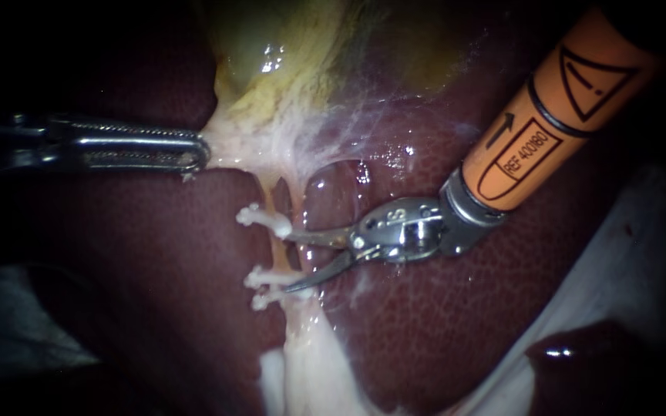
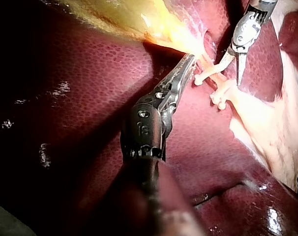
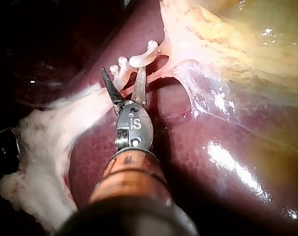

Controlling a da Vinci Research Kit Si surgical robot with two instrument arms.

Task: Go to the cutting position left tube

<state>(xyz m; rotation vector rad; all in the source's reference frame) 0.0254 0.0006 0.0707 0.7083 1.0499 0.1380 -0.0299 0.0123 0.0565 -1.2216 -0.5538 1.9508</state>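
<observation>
Endoscope: my left instrument (image 1: 198, 151) lies across the liver (image 1: 140, 254). Its end effector is closed flat on pale tissue (image 1: 233, 146) at the foot of the gallbladder (image 1: 271, 46). My right instrument (image 1: 287, 262) ends in two thin blades, spread wide, holding nothing. The left tube (image 1: 270, 196) runs down from that pale tissue and carries three white clips (image 1: 264, 221). The upper blade tip is at the top clip and the lower tip is by the two lower clips, so the bare stretch of tube sits at the mouth of the blades.

Left wrist: end effector closed, tip in the yellowish-pale tissue. The right instrument's open blades are just ahead, beside the clips.

Right wrist: blades open in a V, with clips and tube at the tips. Can't tell whether either blade touches the tube.
</observation>
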